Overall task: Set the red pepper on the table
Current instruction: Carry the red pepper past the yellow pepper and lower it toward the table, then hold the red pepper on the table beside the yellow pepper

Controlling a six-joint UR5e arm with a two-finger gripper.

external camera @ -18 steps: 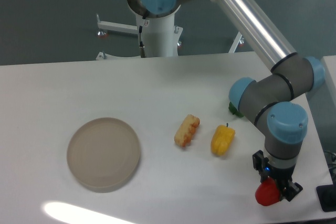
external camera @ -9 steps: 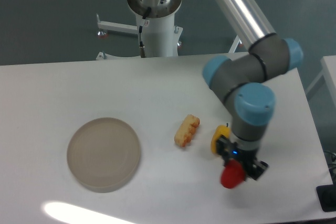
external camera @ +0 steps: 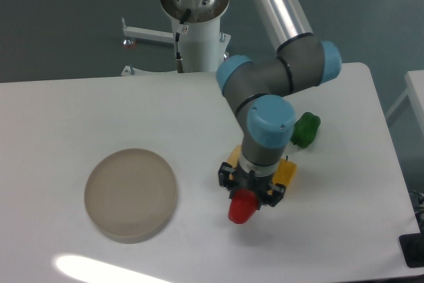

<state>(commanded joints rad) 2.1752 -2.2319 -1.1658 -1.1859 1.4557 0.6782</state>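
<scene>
1. Camera view, left of frame: round beige plate [external camera: 130, 194] sits bare on the table [external camera: 66, 117].
2. Centre, lower: gripper [external camera: 250, 197] clamped on the red pepper [external camera: 242, 207], carried above the tabletop; contact not evident.
3. Behind wrist: yellow pepper [external camera: 286, 171], partly hidden. Right: green pepper [external camera: 305, 130].
4. Status: pepper grasped; lowering and release remain.

Single fixed view, raised and facing the arm's base [external camera: 199, 38] across the table [external camera: 79, 111], angled down. Mid-range: most of the tabletop fits, though its near edge and the plate [external camera: 130, 194] side corners run out of frame.
</scene>
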